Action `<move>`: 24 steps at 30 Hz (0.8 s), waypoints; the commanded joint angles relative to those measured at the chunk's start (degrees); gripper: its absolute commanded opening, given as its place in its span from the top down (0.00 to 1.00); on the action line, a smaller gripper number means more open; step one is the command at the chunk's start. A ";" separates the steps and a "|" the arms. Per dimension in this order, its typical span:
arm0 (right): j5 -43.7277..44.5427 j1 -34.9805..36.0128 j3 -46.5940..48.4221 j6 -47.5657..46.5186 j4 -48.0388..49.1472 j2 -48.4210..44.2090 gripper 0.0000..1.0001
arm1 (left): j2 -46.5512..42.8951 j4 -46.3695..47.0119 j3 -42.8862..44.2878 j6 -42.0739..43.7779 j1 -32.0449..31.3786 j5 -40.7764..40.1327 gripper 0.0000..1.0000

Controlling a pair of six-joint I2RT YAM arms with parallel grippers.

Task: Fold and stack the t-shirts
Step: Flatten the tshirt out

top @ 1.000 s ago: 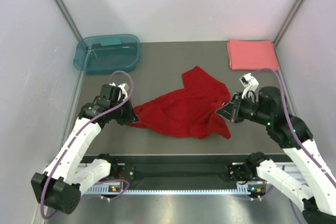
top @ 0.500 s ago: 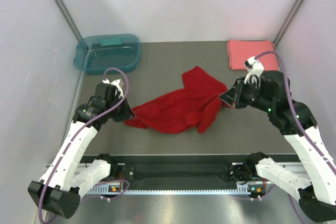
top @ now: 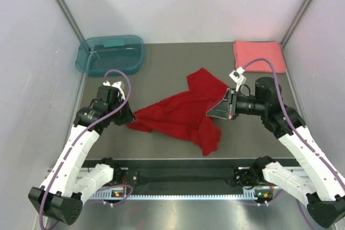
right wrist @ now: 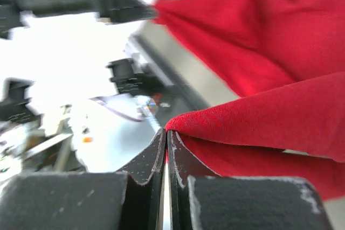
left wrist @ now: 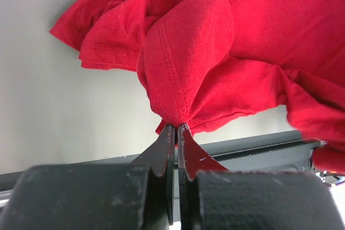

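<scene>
A deep red t-shirt [top: 183,110] lies crumpled across the middle of the dark table, partly lifted at both ends. My left gripper [top: 129,120] is shut on its left edge, where the cloth [left wrist: 188,63] bunches just above the fingertips. At the shirt's right side my right gripper [top: 211,113] is shut on a fold of red fabric [right wrist: 259,114], raised off the table, with a flap hanging down below it. A coral-pink t-shirt [top: 258,55], folded into a neat rectangle, rests at the back right corner.
A teal translucent plastic tub [top: 110,55] stands at the back left corner. Grey walls close in the table on the left, right and back. A black rail [top: 183,176] runs along the near edge between the arm bases.
My right gripper has swung left and up over the shirt, carrying its fold toward the middle, and the flap now hangs lower. The left gripper has pulled its edge slightly left.
</scene>
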 commanded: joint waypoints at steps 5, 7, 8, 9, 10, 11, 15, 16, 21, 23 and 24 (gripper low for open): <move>-5.57 -3.79 -6.07 -1.04 6.30 5.30 1.00 | -0.20 0.32 2.30 -1.13 0.39 -0.44 1.00; -1.28 -10.63 -7.92 -6.21 -1.18 7.42 1.00 | -0.11 -0.38 2.65 -1.30 0.39 -0.44 1.00; 0.49 -13.27 -9.06 -7.81 -3.20 9.34 1.00 | -0.20 -0.65 2.74 -1.30 0.39 -0.44 1.00; 2.42 -18.08 -9.24 -9.74 -5.83 10.41 1.00 | -0.37 -0.82 2.83 -1.30 0.39 -0.61 1.00; 8.10 -20.31 -8.90 -13.33 -10.64 13.03 1.00 | -0.55 -1.17 2.74 -1.30 0.39 -0.61 1.00; 10.07 -22.33 -8.72 -15.19 -12.35 14.36 1.00 | -0.64 -1.44 2.66 -1.30 0.39 -0.61 1.00; 17.89 -28.85 -7.23 -21.70 -14.82 20.95 1.00 | -0.99 -1.70 2.04 -1.48 0.39 -0.18 1.00; 19.39 -28.85 -6.62 -21.98 -15.09 22.97 0.99 | -0.90 -1.70 1.95 -1.48 0.39 0.00 1.00; 25.38 -29.29 -3.01 -21.98 -17.72 25.71 0.82 | -0.55 -1.70 2.22 -1.13 0.39 0.53 1.00; 25.64 -29.12 -1.96 -22.07 -20.34 24.58 0.68 | -0.46 -1.79 2.22 -0.87 0.39 0.53 1.00; 26.95 -28.60 -1.69 -21.63 -21.32 23.70 0.62 | -0.37 -1.71 2.22 -0.69 0.39 0.70 1.00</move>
